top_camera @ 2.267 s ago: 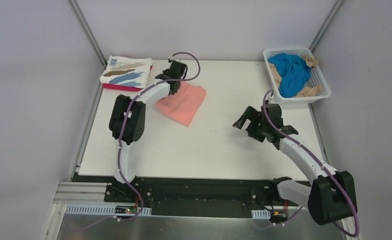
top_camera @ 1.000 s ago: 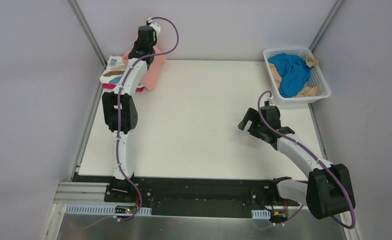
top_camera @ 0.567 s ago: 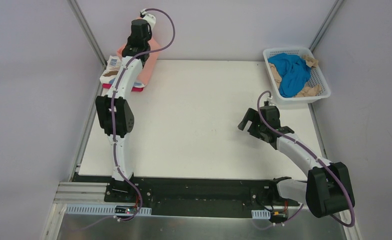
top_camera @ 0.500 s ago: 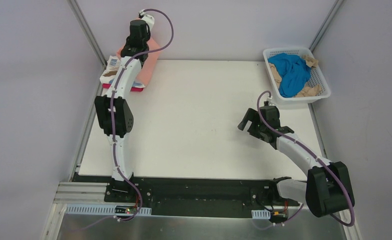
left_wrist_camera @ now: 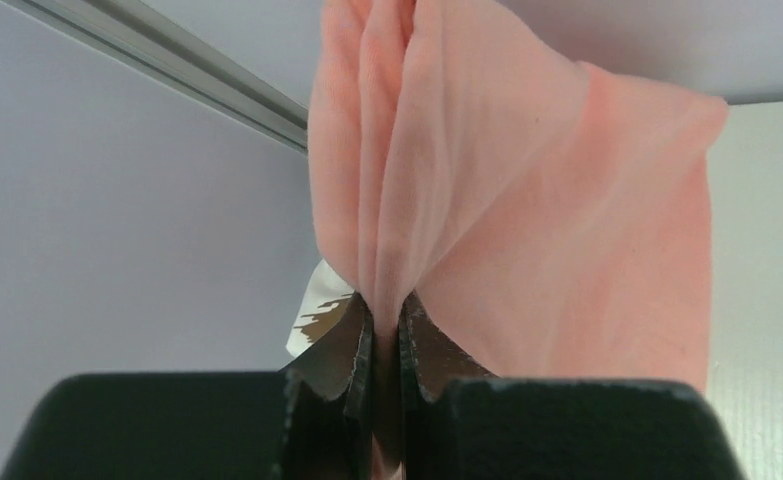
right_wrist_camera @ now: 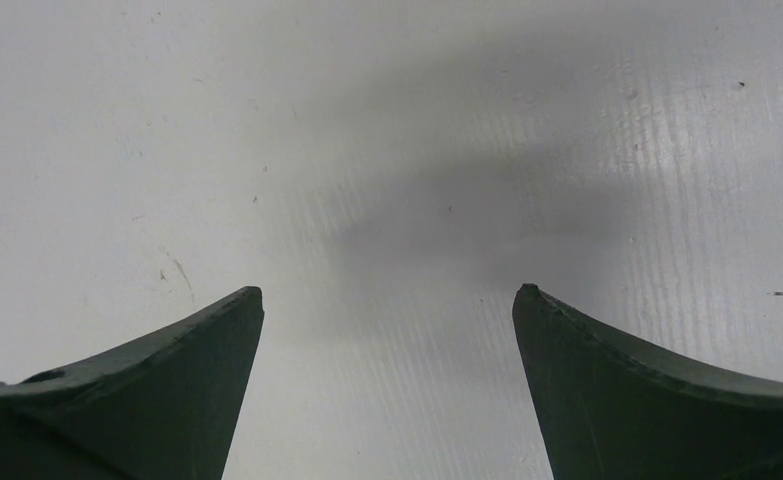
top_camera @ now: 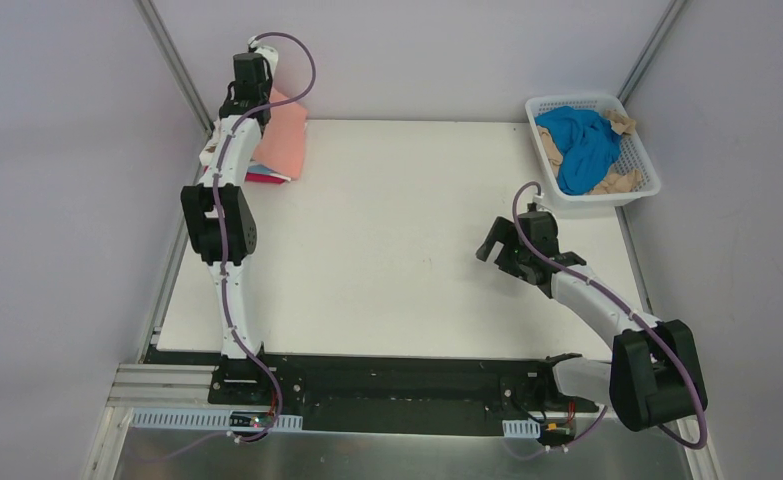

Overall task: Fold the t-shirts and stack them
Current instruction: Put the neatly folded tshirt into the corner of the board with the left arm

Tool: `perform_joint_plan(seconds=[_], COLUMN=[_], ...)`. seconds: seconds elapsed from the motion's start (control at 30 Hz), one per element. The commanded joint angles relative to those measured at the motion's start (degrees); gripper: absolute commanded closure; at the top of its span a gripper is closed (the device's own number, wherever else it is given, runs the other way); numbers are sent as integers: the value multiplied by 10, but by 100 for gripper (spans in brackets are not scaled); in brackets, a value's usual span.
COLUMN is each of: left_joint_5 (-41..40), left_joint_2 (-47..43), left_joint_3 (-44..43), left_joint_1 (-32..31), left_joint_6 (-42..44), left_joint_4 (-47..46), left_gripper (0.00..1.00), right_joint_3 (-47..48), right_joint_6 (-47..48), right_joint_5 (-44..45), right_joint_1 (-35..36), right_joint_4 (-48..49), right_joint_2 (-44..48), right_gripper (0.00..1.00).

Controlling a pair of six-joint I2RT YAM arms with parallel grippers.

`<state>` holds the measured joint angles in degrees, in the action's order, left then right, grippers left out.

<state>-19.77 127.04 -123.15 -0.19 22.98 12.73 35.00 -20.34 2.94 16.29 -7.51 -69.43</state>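
My left gripper (top_camera: 250,96) is shut on the folded salmon-pink t-shirt (top_camera: 283,140) and holds it raised at the table's far left corner, draped over the stack there. In the left wrist view the pink cloth (left_wrist_camera: 527,220) is pinched between the fingertips (left_wrist_camera: 352,335), and a corner of the white brushstroke t-shirt (left_wrist_camera: 317,305) shows beneath. A magenta t-shirt edge (top_camera: 265,178) shows under the pink one. My right gripper (top_camera: 489,245) is open and empty above bare table (right_wrist_camera: 387,180) at mid right. Bright blue (top_camera: 579,140) and tan (top_camera: 617,182) t-shirts lie in the basket.
The white lattice basket (top_camera: 607,197) stands at the far right corner, close behind my right arm. Metal frame posts (top_camera: 172,55) and grey walls enclose the table on three sides.
My left arm has lifted the folded pink t-shirt from mid table and swung it left and back over the stack at the far left corner. The right arm has barely moved.
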Motion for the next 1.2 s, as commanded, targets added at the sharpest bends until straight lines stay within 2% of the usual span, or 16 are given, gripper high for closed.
perform_joint_plan(seconds=[0.0,0.17,0.6,1.03,1.07,1.1,1.17], left_joint_5=[48,30,-18,-54,-55,-58,-61], left_joint_2=[39,90,154,183,185,186,183], left_joint_3=[-47,-103,-159,-162,-163,-164,-163], left_joint_1=[27,43,63,78,79,79,79], left_joint_6=[-22,-14,-17,-36,-41,-43,-49], left_joint_4=[-20,-20,-37,-67,-70,-74,-75], left_gripper=[100,100,100,100,92,77,39], right_joint_3=[14,25,40,48,49,47,45], right_joint_6=[2,0,-11,-15,-15,-15,-19], right_joint_5=[26,34,21,17,16,15,17], right_joint_1=[-5,-5,-5,-5,-5,-5,-5], right_joint_4=[1,1,9,10,11,11,12], right_joint_2=[-1,-17,-54,-67,-66,-66,-65], right_gripper=[1,0,1,1,0,0,1])
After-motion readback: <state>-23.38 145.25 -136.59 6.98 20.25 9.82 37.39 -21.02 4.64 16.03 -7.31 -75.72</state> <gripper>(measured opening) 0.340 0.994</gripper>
